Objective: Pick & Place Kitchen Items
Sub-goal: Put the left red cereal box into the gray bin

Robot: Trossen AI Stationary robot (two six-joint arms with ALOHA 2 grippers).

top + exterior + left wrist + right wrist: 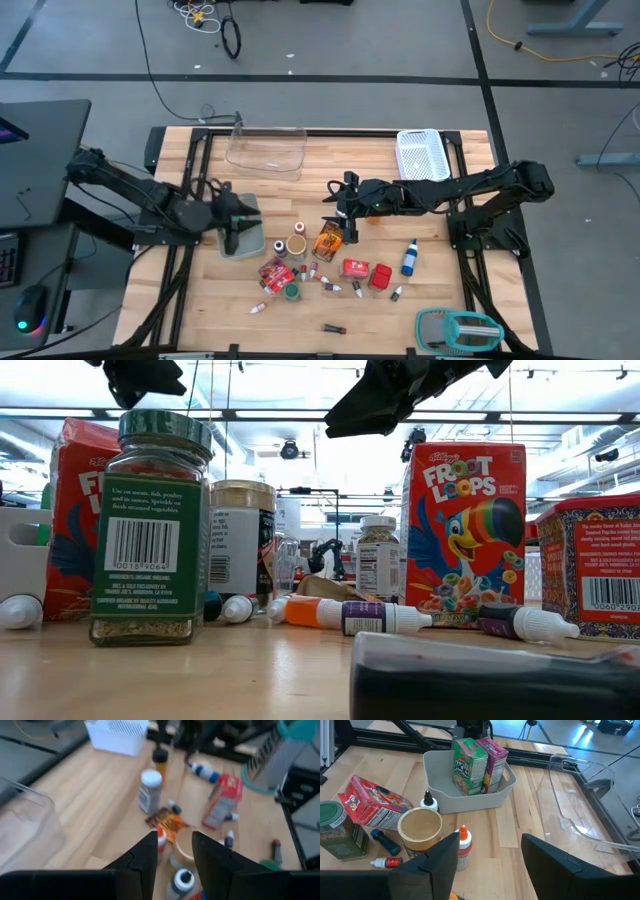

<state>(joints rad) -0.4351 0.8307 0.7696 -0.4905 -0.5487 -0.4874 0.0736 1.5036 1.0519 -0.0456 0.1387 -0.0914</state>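
Standing in the grey bin (470, 795): 2 boxes (479, 764).

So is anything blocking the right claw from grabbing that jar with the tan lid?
Nothing visible does. The right gripper hangs open well above and to one side of the tan-lidded jar. An orange-capped vial stands right beside the jar, crowding it, but not between them.

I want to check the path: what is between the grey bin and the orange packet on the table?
In the high view, a tan-lidded jar and two small bottles stand between the grey bin and the orange packet, side by side on the wood.
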